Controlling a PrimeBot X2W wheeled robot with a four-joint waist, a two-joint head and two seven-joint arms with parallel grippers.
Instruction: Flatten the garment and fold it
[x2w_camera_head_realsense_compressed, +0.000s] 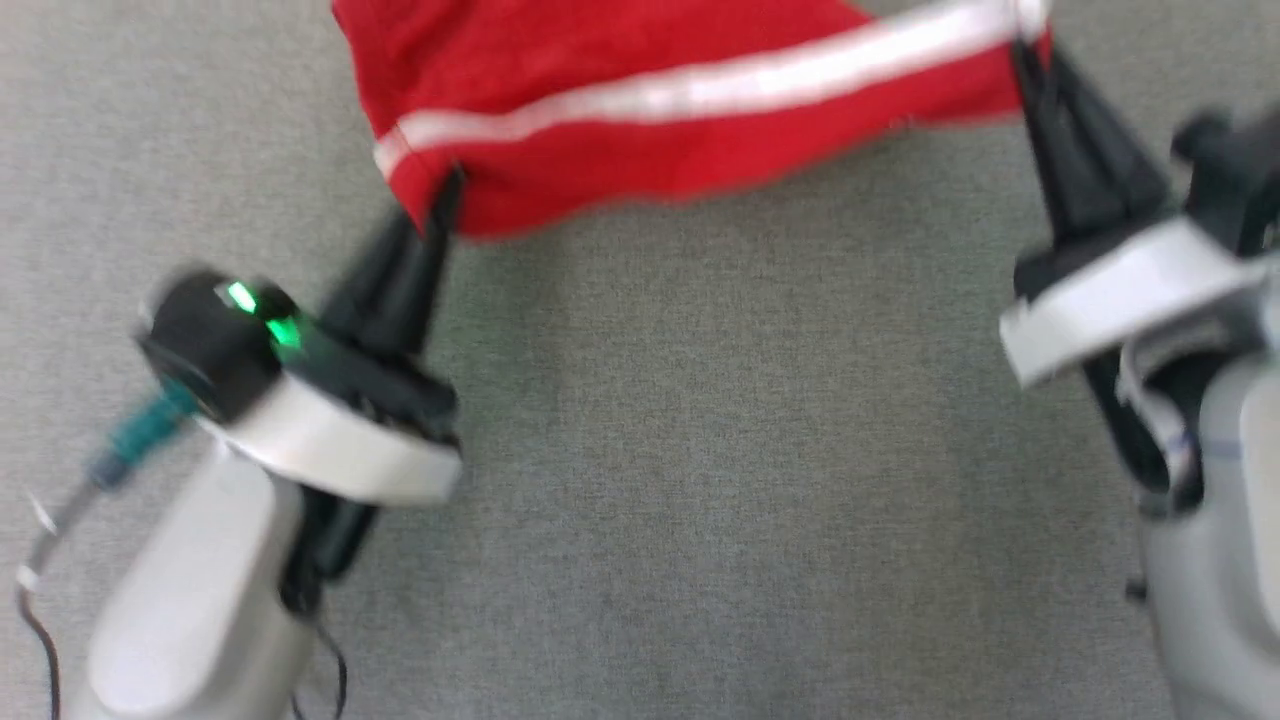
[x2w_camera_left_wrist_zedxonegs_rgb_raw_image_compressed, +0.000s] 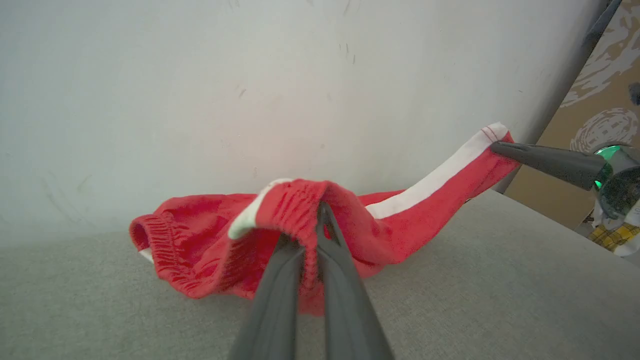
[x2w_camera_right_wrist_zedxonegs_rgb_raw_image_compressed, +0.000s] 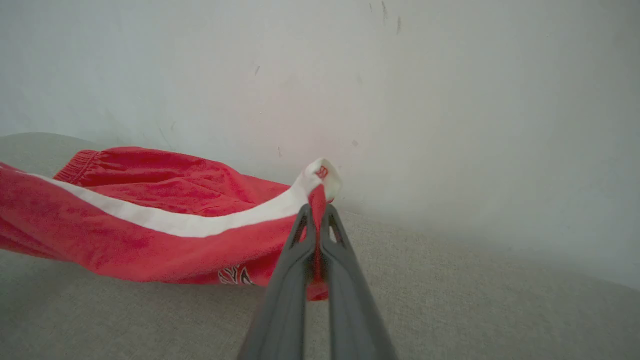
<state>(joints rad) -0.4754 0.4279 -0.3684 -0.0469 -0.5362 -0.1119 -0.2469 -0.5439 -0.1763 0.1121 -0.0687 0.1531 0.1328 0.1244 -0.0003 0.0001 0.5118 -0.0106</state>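
grey surface; garment (pinched: left gripper, right gripper)

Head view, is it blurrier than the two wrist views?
Head view: yes, motion-smeared, the garment soft-edged. Left wrist view: sharp, the left gripper crisp where it pinches the fabric. Right wrist view: sharp too, the right gripper clear, light even.

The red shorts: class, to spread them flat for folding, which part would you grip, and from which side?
Probably the two ends of the edge along the white band, from the near side, where the left gripper and right gripper pinch now. That edge runs long and straight, so pulling its ends apart should draw the shorts flat.
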